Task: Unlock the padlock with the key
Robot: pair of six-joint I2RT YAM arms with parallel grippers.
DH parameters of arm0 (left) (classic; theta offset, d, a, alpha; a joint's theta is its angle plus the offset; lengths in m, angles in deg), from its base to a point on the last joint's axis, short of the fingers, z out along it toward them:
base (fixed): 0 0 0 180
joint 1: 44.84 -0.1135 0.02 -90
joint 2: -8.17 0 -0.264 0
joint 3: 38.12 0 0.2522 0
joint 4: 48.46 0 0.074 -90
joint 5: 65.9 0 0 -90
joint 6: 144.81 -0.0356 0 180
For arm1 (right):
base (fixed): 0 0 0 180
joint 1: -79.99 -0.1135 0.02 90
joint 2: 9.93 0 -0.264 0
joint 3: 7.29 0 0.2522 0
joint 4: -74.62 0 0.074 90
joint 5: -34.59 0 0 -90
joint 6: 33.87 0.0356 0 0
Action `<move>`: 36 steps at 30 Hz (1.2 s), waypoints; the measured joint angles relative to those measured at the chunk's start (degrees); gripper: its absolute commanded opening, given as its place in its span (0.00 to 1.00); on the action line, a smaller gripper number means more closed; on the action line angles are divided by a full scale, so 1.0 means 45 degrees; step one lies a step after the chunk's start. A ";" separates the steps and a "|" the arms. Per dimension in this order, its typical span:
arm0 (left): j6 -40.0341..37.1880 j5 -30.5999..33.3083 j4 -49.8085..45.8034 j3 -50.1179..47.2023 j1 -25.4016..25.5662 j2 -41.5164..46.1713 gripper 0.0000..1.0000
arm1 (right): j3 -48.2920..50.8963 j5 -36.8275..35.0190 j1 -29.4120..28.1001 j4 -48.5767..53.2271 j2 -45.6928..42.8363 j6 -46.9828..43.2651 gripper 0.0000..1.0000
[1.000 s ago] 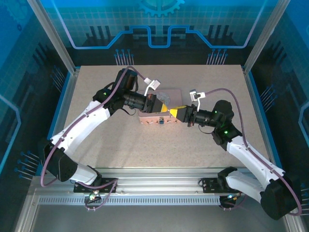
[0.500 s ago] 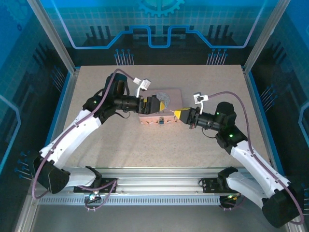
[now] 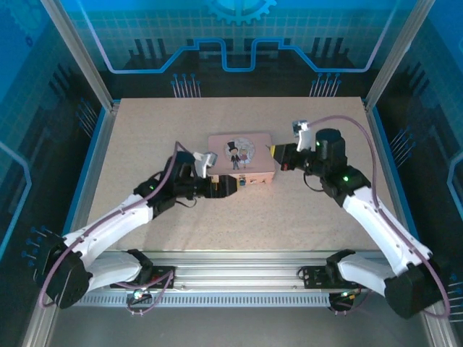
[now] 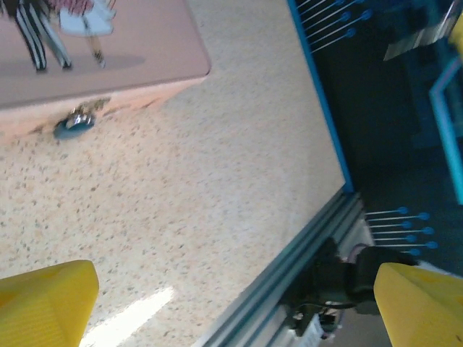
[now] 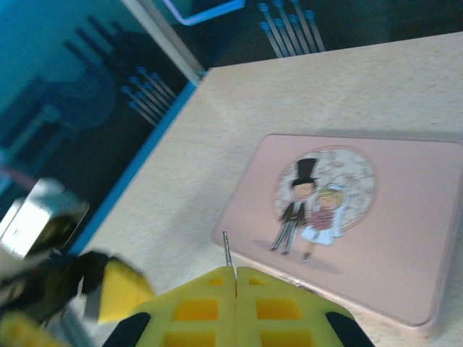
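Observation:
A pink box with a cartoon couple on its lid lies mid-table. The small blue padlock hangs on its near front face, also seen at the box edge in the left wrist view. My left gripper is open just left of the padlock, its yellow fingers spread wide over bare table, with nothing between them. My right gripper hovers at the box's right end. It is shut on the key, whose thin metal blade sticks out toward the box.
The tabletop is speckled beige, bounded by blue rails and an aluminium frame at the near edge. The left gripper's yellow finger shows low in the right wrist view.
My left gripper has opened, let go of the key and drawn back toward the near left. The box now lies flat with its lid up. The right gripper has pulled away to the right, key still held.

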 measured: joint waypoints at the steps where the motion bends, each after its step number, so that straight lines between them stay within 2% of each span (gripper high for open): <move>1: 0.0083 0.0461 0.0636 -0.0549 0.0345 0.0000 0.99 | -0.0359 -0.0301 0.0015 0.0097 0.0525 -0.0155 0.00; 4: 0.0321 0.1637 0.2433 -0.1923 0.1064 -0.0180 0.99 | -0.1404 -0.1141 0.0112 0.0243 0.2166 -0.0486 0.00; 9: 0.0389 0.3050 0.5061 -0.2642 0.1307 -0.1855 0.99 | -0.3235 -0.1933 0.0408 0.0272 0.4920 -0.0685 0.00; 15: 0.0194 0.3866 0.8655 -0.2720 0.1365 -0.4488 0.99 | -0.5770 -0.2628 0.0505 0.0466 0.7878 -0.0986 0.00; 19: -0.0068 0.4177 1.0316 -0.2720 0.1389 -0.5940 0.99 | -0.7140 -0.2982 0.0563 0.0709 0.9306 -0.1064 0.00; 28: -0.0738 0.4561 1.2910 -0.2696 0.1477 -0.7888 0.99 | -0.9568 -0.3288 0.0583 0.1394 1.1735 -0.1141 0.00; 36: -0.1379 0.4847 1.4217 -0.2220 0.1588 -0.9170 0.99 | -1.0511 -0.3371 0.0583 0.1904 1.2852 -0.1243 0.00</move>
